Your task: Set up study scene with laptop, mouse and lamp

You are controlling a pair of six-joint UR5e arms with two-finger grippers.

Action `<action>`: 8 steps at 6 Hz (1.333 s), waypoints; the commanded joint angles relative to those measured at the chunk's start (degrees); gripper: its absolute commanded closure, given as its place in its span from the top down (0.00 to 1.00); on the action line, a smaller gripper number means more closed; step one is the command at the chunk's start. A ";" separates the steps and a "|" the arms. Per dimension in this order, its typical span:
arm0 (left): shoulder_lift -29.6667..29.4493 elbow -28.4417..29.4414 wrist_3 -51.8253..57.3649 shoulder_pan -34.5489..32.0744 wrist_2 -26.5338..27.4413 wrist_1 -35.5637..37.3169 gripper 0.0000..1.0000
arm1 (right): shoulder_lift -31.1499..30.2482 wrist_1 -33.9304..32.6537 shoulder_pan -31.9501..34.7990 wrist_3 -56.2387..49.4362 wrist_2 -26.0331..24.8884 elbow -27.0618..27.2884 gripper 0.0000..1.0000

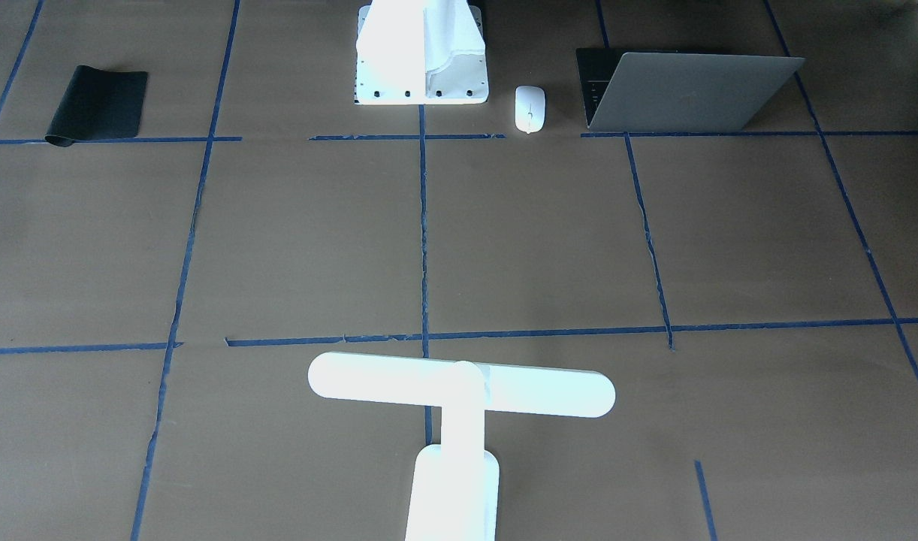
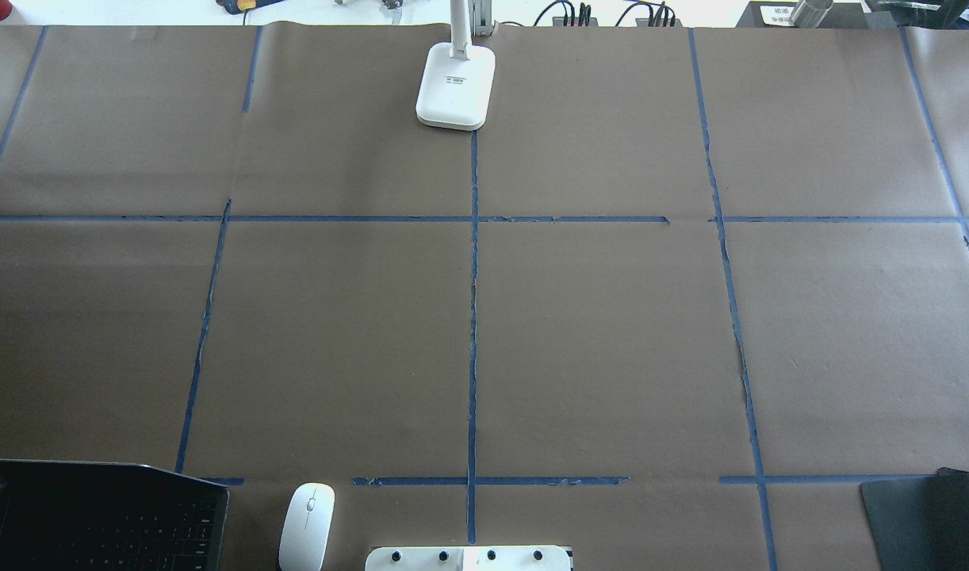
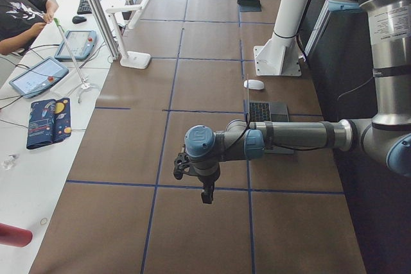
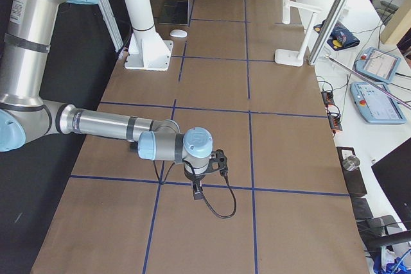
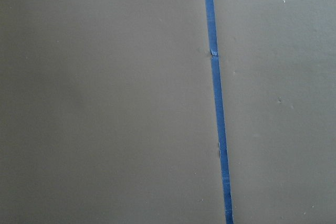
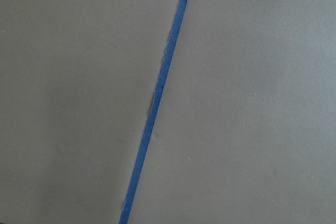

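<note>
The laptop (image 1: 684, 94) stands open on the brown paper at the robot's near left, its dark keyboard (image 2: 104, 519) facing the robot. Just beside it lies the white mouse (image 1: 529, 109) (image 2: 307, 527). The white lamp (image 1: 459, 387) stands at the far middle edge, base (image 2: 455, 87) on the paper, bar head level. The left gripper (image 3: 207, 194) hangs over bare paper toward the table's left end, far from all three. The right gripper (image 4: 197, 188) hangs likewise at the right end. I cannot tell whether either is open or shut. Both wrist views show only paper and blue tape.
A black mat (image 1: 98, 105) (image 2: 924, 519) lies at the robot's near right. The white pedestal (image 1: 421, 56) stands between mouse and mat. Blue tape (image 2: 473, 317) grids the paper. A person (image 3: 19, 17) sits at a side bench with tablets (image 3: 38, 75).
</note>
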 commanded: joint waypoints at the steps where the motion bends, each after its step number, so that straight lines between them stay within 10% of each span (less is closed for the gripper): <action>1: 0.00 0.01 0.00 0.39 0.00 0.00 1.00 | 0.05 0.00 -0.17 0.00 0.00 0.09 1.00; 8: -6.57 -2.70 -0.09 4.35 0.43 -0.79 1.00 | -0.03 2.44 -0.26 0.00 0.96 0.27 1.00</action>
